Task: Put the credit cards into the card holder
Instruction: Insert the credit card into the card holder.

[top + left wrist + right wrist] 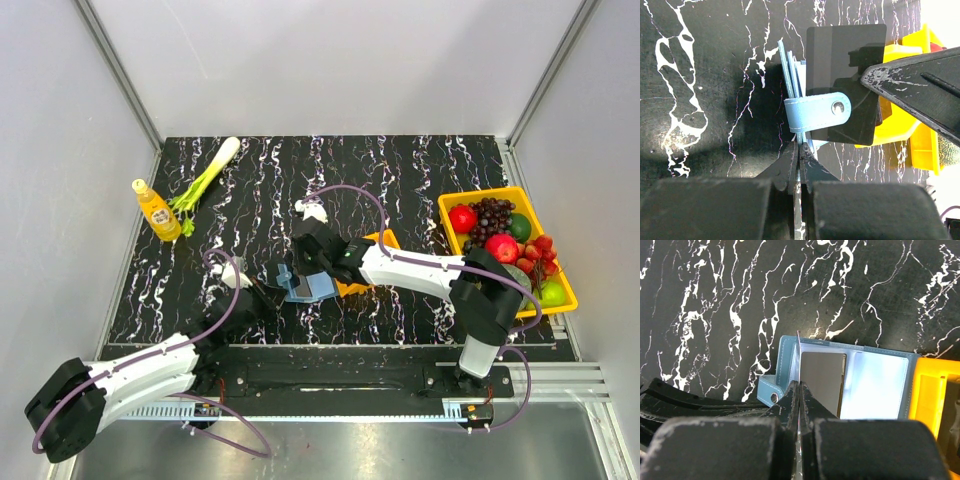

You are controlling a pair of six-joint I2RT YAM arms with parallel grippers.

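The yellow bin (450, 205) holds fruit (500, 245); the blue card holder (875, 385) lies open beside the orange tray (932, 395). The right gripper (798, 390) has its jaws clamped on a dark credit card (840, 50), upright over the holder. The left gripper (799, 155) pinches the holder's flap.

Card holder (303, 287): blue, wallet-type, lying open near the centre of the black marbled table (420, 170). Its right edge is against a small orange tray (935, 390). The interior is pale blue with clear pockets. The cover carrying the snap strap (816, 112) stands raised, pinched in the left gripper (799, 150).

Credit card (840, 55): dark, glossy, upright on edge at the holder's fold, clamped in the right gripper (798, 385).

Second card (822, 380): grey face, flat in a pocket.
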